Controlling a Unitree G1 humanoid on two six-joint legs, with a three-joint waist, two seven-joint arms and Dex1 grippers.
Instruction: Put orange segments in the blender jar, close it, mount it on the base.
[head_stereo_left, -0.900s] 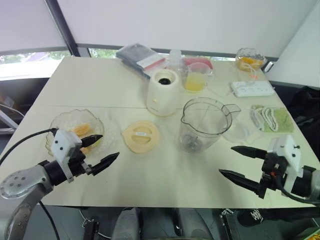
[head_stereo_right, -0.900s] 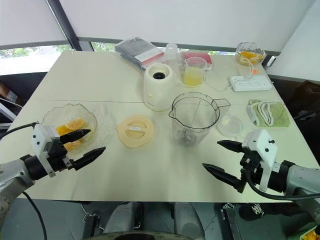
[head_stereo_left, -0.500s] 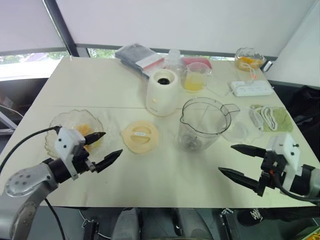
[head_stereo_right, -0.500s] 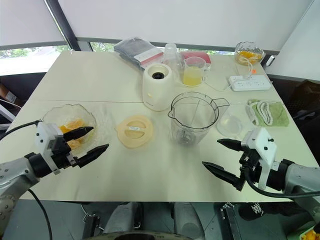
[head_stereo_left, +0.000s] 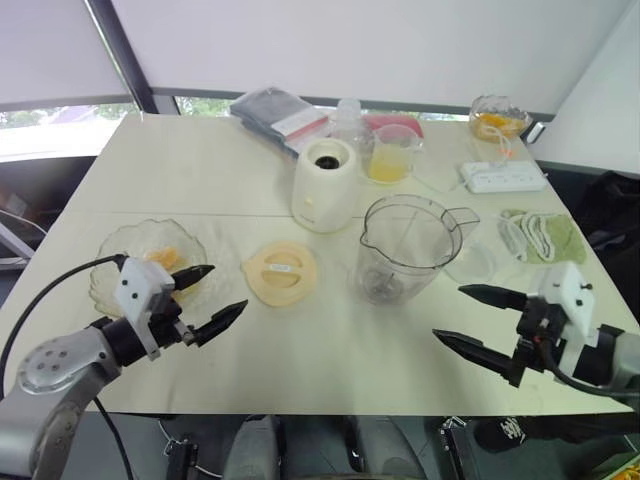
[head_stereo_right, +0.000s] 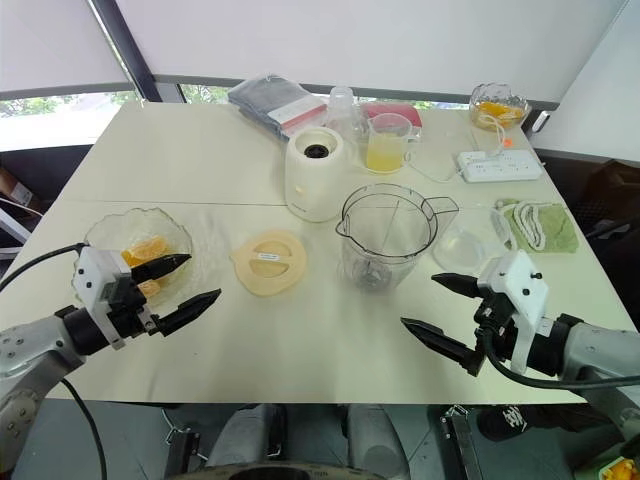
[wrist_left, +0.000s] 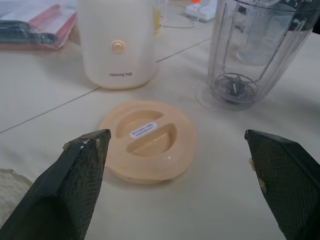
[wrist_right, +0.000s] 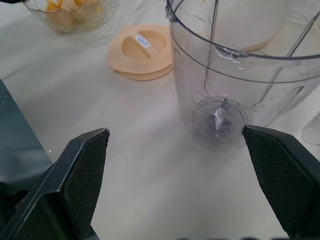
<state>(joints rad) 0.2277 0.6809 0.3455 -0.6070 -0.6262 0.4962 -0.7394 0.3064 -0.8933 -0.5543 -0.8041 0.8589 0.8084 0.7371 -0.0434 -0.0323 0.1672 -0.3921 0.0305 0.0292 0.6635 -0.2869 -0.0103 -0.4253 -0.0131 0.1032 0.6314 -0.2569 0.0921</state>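
Fingers (wrist_left: 75, 195) of the left gripper (head_stereo_left: 225, 288) are spread wide with nothing between them. That forearm lies low along the front left of the table (head_stereo_left: 180, 170), tips aimed inward at the lid (head_stereo_left: 281, 271), 1 finger by the near rim of the glass bowl (head_stereo_left: 112, 243). The right gripper (head_stereo_left: 449, 312) has its fingers (wrist_right: 80, 170) parted just as wide and empty. It sits at the front right, forearm level, tips pointing toward the blender jar (head_stereo_left: 405, 250). Orange segments (head_stereo_right: 140, 250) lie in the glass bowl at the front left. The peach lid lies flat, between bowl and jar, with a white sticker on its raised bar whose print is too small to read. The clear jar stands upright in the middle, open, with only the blade at the bottom. A small clear dish (head_stereo_left: 478, 262) is just beside it, and a green cloth (head_stereo_left: 545, 238) lies further right. Just behind the jar and lid stands the cream base (head_stereo_left: 325, 185), 1 round knob on its front and small print under it that looks like "joyoung". Further back are a measuring cup (head_stereo_left: 392, 155) of yellow liquid, a white power strip (head_stereo_left: 503, 177), a second bowl (head_stereo_left: 497, 118) with orange pieces, and plastic packets (head_stereo_left: 280, 115).
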